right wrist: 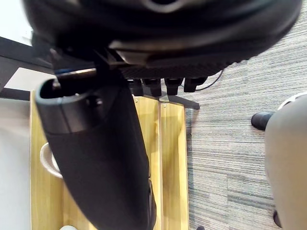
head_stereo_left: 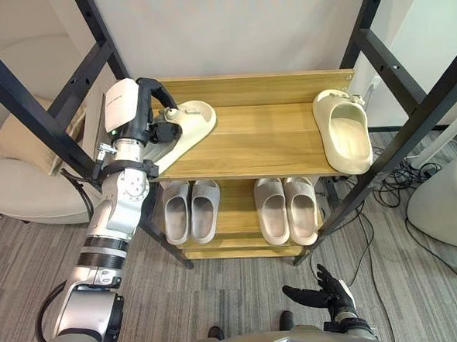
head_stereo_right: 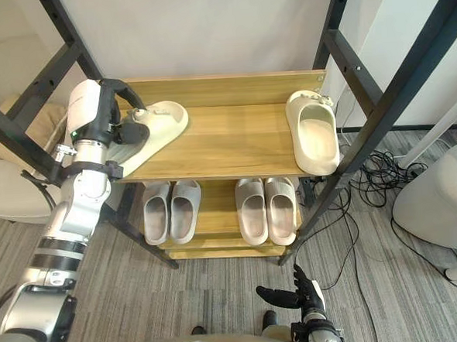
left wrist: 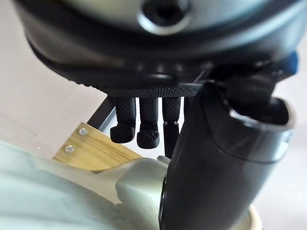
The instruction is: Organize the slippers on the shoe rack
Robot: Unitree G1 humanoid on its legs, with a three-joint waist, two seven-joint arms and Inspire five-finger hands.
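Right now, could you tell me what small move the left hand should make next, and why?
Probably slide the left slipper right along the top shelf, toward its mate. The left hand grips it askew at the shelf's left end, while the mate lies straight at the right end.

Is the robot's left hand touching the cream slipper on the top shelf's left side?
Touching. The left eye view shows the left hand with fingers curled over the cream slipper at its strap.
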